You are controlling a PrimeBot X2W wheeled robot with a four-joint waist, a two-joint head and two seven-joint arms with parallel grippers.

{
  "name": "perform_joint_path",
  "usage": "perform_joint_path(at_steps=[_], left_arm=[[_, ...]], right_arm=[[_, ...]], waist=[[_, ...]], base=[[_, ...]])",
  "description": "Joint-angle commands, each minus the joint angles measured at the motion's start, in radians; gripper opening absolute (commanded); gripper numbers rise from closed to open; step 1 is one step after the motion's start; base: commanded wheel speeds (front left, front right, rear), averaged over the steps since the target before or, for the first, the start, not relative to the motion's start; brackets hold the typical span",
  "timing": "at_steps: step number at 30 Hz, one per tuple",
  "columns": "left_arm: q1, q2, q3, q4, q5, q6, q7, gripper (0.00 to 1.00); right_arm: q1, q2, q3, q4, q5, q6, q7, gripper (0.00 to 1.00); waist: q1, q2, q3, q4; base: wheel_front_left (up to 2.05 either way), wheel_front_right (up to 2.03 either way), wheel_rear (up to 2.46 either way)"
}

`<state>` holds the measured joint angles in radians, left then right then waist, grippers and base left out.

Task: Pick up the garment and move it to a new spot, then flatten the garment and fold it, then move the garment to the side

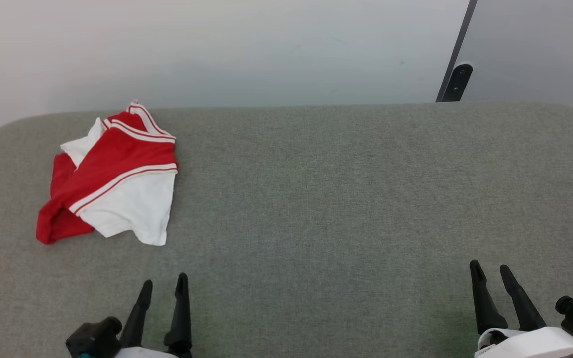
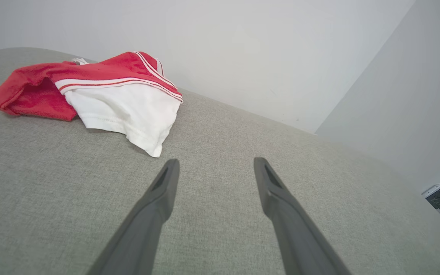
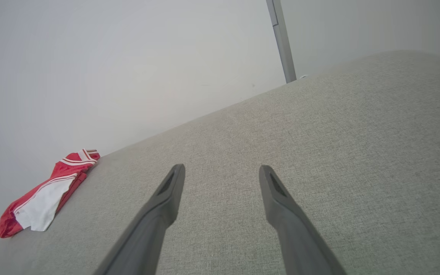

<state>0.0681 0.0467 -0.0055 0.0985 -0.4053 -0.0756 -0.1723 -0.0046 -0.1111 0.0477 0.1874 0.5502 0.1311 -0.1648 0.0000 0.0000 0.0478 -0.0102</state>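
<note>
Jaws of the left gripper (image 1: 164,279) and right gripper (image 1: 489,264) stand spread, empty; the garment (image 1: 112,179) lies crumpled at ten o'clock.

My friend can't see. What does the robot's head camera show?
A bunched-up red and white T-shirt lies on the left side of a grey fabric table, near its far edge. Two open, empty grippers sit at the near edge: the left gripper close to the shirt, the right gripper far off to the right.

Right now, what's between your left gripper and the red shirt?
Just bare grey surface lies between the left gripper and the garment, seen in the left wrist view.
</note>
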Motion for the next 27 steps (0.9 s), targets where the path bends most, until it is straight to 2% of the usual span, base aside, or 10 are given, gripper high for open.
perform_joint_path(at_steps=[1, 27], left_arm=[[0.003, 0.005, -0.002, -0.013, 0.026, 0.006, -0.01, 1.0], [0.037, 0.005, -0.01, -0.019, 0.22, 0.014, -0.064, 1.0]], right_arm=[[0.007, -0.001, 0.003, -0.01, -0.021, 0.0, -0.008, 1.0], [0.013, 0.025, -0.029, -0.01, -0.228, -0.001, -0.068, 1.0]], waist=[[0.0, 0.0, 0.001, 0.0], [0.0, 0.0, 0.019, -0.009]], base=[[0.0, 0.0, 0.0], [0.0, 0.0, 0.0]])
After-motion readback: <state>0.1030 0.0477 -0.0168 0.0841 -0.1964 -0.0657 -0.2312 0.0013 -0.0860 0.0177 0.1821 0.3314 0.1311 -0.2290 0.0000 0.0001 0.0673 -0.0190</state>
